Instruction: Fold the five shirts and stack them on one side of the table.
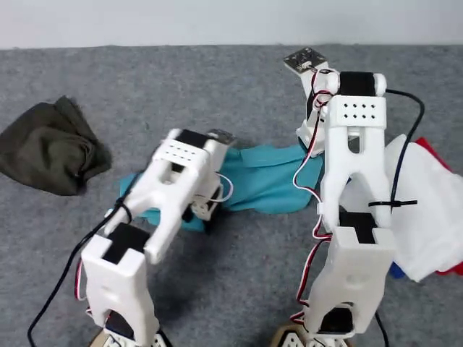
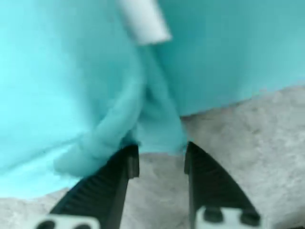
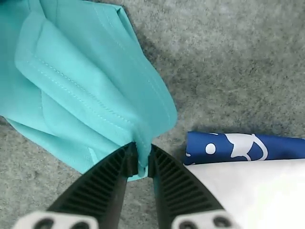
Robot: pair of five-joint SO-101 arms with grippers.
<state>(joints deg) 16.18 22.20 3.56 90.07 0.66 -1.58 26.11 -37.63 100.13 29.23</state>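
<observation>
While the right jaws clamp the stitched hem of the smooth teal shirt [image 3: 81,81], the left jaws stand apart, its soft bunched fold at their tips; a white shirt [image 3: 257,191] lies beside the right jaws on the fuzzy grey counter [image 3: 228,57].

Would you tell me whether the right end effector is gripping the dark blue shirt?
No, the right end effector is shut on the teal shirt instead.
</observation>
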